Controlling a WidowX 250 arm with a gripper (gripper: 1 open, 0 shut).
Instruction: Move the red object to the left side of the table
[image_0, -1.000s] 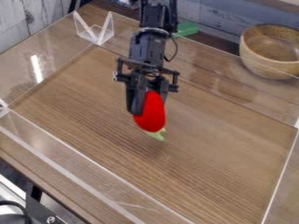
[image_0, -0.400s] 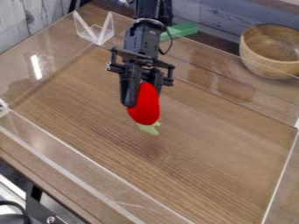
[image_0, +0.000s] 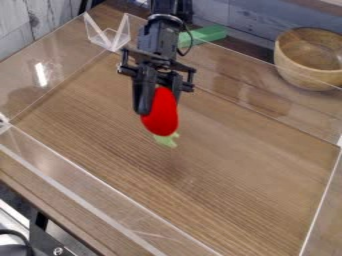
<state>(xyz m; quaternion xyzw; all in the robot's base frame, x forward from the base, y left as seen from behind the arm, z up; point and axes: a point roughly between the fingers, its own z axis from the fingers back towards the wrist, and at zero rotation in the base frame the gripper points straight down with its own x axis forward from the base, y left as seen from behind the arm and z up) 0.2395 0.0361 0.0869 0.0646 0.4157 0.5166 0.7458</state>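
Observation:
The red object (image_0: 162, 116), a glossy red toy fruit with a pale green stem pointing down, hangs a little above the wood-grain table (image_0: 241, 190) near its middle. My gripper (image_0: 155, 106) comes down from the back and is shut on the fruit's upper part. The black fingers cover the top of the fruit. A faint shadow lies on the wood below it.
Low clear acrylic walls (image_0: 54, 165) border the tabletop. A round wooden bowl (image_0: 311, 56) sits at the back right. A flat green block (image_0: 206, 34) lies at the back, partly hidden behind the arm.
The gripper has carried the red fruit to the left and slightly toward the back, and it now hangs higher above the wood.

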